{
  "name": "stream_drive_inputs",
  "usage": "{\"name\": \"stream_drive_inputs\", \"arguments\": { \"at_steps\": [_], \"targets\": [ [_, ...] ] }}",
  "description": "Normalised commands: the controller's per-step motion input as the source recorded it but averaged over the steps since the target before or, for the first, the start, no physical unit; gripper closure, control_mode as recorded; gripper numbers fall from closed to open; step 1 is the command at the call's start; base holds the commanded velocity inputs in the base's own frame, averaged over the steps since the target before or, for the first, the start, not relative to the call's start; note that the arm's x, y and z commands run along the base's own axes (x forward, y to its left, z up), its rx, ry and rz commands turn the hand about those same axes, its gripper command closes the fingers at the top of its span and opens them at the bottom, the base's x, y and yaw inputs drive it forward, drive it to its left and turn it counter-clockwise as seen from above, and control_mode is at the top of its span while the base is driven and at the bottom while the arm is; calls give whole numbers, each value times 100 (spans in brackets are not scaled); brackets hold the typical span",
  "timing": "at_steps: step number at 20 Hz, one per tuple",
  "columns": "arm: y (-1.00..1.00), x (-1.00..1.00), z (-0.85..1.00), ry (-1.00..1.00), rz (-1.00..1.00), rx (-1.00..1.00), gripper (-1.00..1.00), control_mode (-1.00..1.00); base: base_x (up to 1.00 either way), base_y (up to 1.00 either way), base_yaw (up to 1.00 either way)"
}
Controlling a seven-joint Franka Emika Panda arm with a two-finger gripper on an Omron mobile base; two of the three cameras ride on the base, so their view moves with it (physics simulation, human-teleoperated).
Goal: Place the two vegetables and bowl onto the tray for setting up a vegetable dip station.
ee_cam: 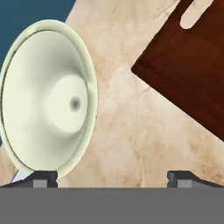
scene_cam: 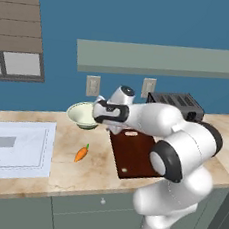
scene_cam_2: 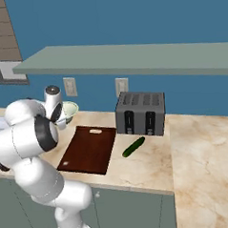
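The pale green-white bowl point(scene_cam: 81, 114) point(scene_cam_2: 70, 109) stands on the counter near the back wall and is empty inside point(ee_cam: 48, 100). To its right lies the dark reddish-brown tray point(scene_cam: 132, 156) point(scene_cam_2: 89, 148) point(ee_cam: 188, 74), with nothing on it. My gripper point(scene_cam: 113, 128) point(ee_cam: 113, 178) hangs open above the bare counter between bowl and tray, its left fingertip point(ee_cam: 43, 178) at the bowl's rim. The orange carrot point(scene_cam: 81, 153) lies on the counter in front of the bowl. The dark green cucumber point(scene_cam_2: 133, 146) lies right of the tray, in front of the toaster.
A grey toaster point(scene_cam: 175, 103) point(scene_cam_2: 140, 113) stands behind the tray's right side. The white sink area point(scene_cam: 12, 147) is at the left. A shelf point(scene_cam_2: 131, 57) runs along the wall above, and two outlets point(scene_cam: 92, 85) sit on the wall.
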Motion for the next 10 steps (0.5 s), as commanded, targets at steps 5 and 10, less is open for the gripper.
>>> {"name": "stream_drive_inputs", "arguments": {
  "at_steps": [5,10],
  "targets": [
    [10,24,-22,-2,0,0,-100,-100,0,0,0],
    [7,24,-23,0,0,0,-100,-100,0,0,0]
  ]
}}
